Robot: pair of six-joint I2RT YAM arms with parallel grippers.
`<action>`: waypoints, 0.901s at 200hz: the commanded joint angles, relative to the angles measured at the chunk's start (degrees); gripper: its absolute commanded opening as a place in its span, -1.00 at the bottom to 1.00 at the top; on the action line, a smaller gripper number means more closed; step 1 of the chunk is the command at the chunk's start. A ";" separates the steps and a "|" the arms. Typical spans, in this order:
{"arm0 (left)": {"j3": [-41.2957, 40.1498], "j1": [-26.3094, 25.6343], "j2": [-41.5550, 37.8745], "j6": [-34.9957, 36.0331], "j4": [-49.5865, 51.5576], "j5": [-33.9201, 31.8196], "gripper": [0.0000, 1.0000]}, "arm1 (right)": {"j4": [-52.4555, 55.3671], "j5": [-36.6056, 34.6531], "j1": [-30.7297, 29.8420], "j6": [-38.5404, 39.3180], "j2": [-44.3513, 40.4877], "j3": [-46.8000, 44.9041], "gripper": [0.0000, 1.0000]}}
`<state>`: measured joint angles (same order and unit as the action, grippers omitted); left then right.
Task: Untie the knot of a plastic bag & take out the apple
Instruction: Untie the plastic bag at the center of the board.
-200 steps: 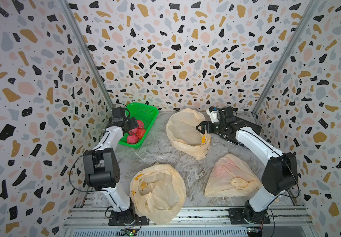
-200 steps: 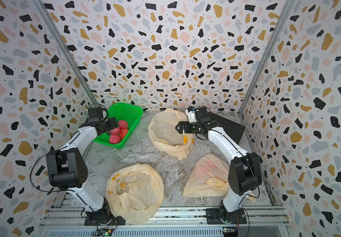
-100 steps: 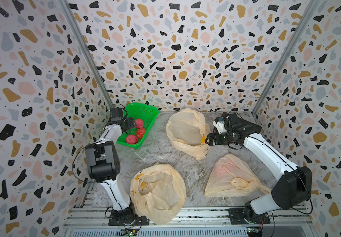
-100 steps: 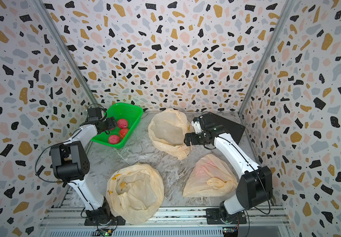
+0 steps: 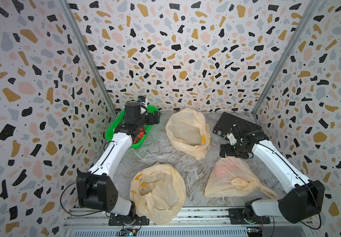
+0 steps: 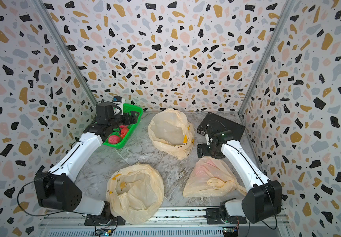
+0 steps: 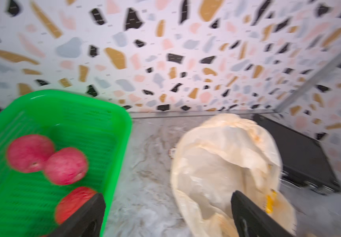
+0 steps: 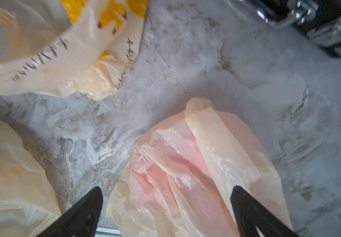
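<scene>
The only writing in view ran along the mouth of the open, translucent cream plastic bag (image 8: 63, 61) at the back of the bench. It was thin dark script beside solid yellow blocks, too smeared in the right wrist view to read. In both top views it shrank to a yellow smudge on that back bag (image 5: 186, 131) (image 6: 169, 131).

The right wrist view, like the top views, showed a pink blush (image 8: 165, 164) under the thin, crinkled film of the knotted cream plastic bag (image 8: 216, 147). It also showed chrome latches (image 8: 329, 34) on the black hard case (image 8: 333, 10). Only the top views showed the twisted knot (image 5: 240, 182) (image 6: 216, 182), tied. There the knotted bag (image 5: 227, 174) lay on the marbled grey bench (image 5: 161, 151) at the front, beside the right arm. Whether the blush was the apple could not be told.

The right claw (image 5: 223, 150) (image 8: 166, 188) hung over the knotted bag's far corner, fingers spread wide and gripping nothing.

The blurred left wrist view showed three round red apples (image 7: 66, 166) in the ribbed green plastic basket (image 7: 104, 106). In a top view only two apples (image 6: 114, 139) showed past the left arm. The left claw (image 7: 166, 195) (image 6: 132, 119) stood released and empty above the basket's rim.

A third, slack cream bag (image 5: 157, 190) lay open at the front left.
</scene>
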<state>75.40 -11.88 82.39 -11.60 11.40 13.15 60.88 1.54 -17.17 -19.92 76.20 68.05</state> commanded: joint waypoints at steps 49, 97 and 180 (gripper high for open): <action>-9.62 -13.40 -5.14 -4.05 -4.07 9.52 0.91 | -2.93 -4.45 6.58 -3.77 0.08 -11.20 0.99; -11.84 -17.51 -7.64 -3.49 -2.43 8.73 0.99 | -8.17 8.57 6.38 -3.09 -1.62 -12.80 -0.72; -13.61 -27.17 -8.50 1.55 4.46 7.52 0.99 | -11.32 15.02 -1.23 -8.92 14.75 5.29 -1.00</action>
<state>62.22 -35.94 74.59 -13.34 12.99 20.93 51.92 14.39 -17.32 -24.58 85.78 70.41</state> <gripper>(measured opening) 0.993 0.045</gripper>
